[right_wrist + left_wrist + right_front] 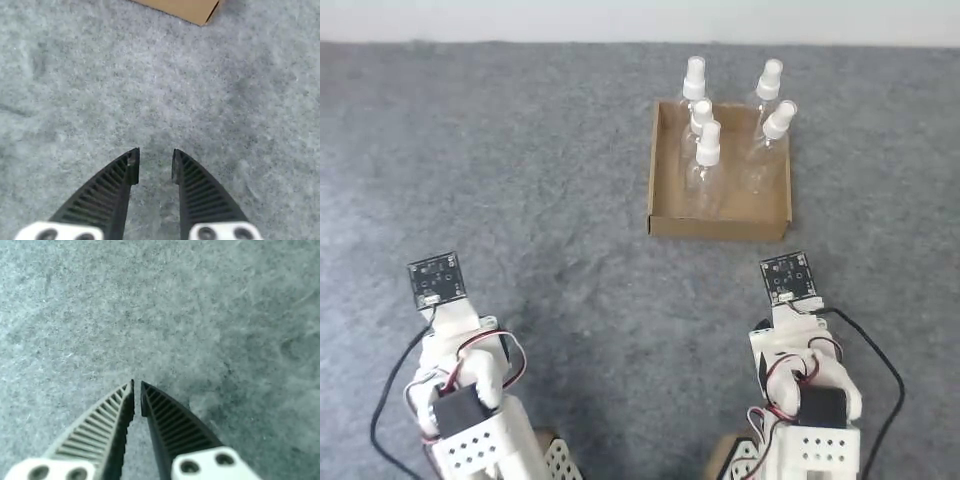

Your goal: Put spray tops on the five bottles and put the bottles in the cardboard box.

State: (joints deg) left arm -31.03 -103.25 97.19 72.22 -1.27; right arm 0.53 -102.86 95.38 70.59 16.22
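Observation:
The cardboard box (720, 226) stands on the grey carpet at the far middle-right. Several clear bottles (703, 178) with white spray tops (708, 141) stand upright inside it. Both arms rest at the near edge, well short of the box. The left arm (460, 380) holds its gripper (137, 386) just above bare carpet, the fingertips almost touching and nothing between them. On the right arm (805, 380), the gripper (155, 152) hangs over the carpet with a small empty gap between its fingers. A corner of the box (185, 7) lies ahead of it.
Grey carpet (520, 180) covers the whole surface, with wide free room left of the box and between the arms. Cables (880, 360) loop beside the right arm's base.

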